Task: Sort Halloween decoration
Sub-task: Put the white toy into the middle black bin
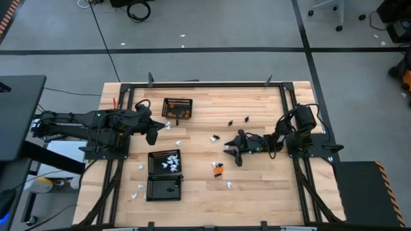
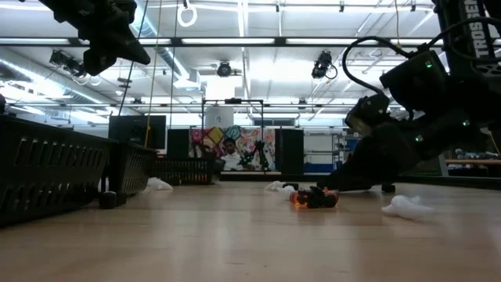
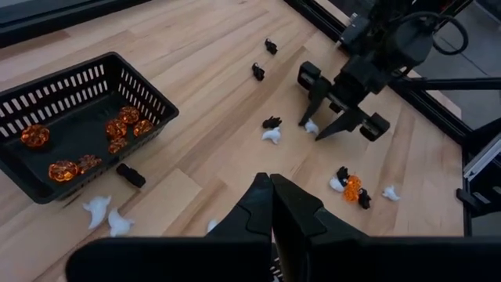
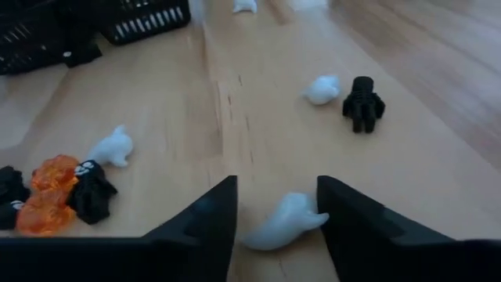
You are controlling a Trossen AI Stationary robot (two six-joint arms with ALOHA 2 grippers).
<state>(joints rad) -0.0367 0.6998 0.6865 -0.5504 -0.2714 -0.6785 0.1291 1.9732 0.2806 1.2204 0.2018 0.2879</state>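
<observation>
Halloween decoration pieces lie scattered over the middle of the surface. My right wrist view shows what the high view cannot: a white piece lying between the spread fingers of the right claw, with one finger touching it, and not lifted. An orange-and-black cluster sits near it. From the left wrist view I see the left claw pressed together, raised beside the basket holding orange pieces.
</observation>
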